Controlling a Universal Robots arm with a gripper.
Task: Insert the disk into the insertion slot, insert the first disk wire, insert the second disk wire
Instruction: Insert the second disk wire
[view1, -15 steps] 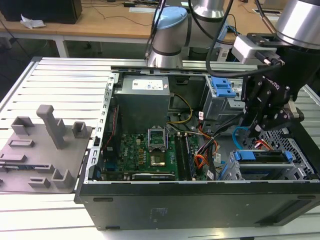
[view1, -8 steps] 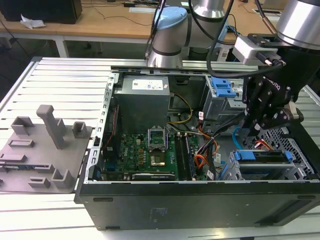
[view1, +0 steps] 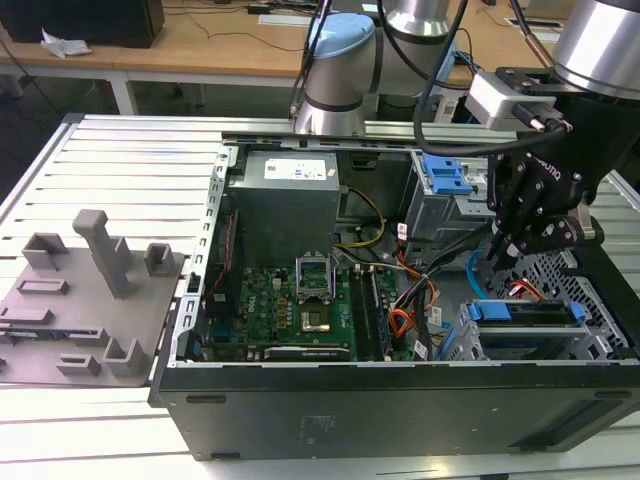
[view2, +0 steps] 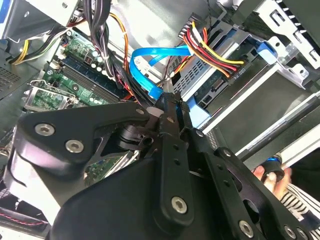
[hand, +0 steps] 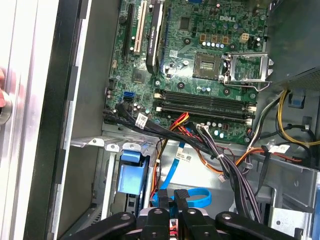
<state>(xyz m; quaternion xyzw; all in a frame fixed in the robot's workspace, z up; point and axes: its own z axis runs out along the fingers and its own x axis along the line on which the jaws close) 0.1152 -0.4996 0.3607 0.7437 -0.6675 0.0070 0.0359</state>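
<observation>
The disk in its blue carrier lies in the insertion slot, the silver perforated cage at the exterior view's right. A bundle of red, yellow and black wires ends in a black connector set against the disk's edge. The second disk wire, a flat light-blue cable, loops just above the disk. My gripper is shut on this cable's end, close to the blue carrier. In the first wrist view the gripper sits over the blue loop, beside the carrier.
The green motherboard covers part of the case floor, with the grey power supply behind it. A taller grey cage with a blue latch stands at the back. A person's hand rests near the case's edge. A grey fixture lies outside on the exterior view's left.
</observation>
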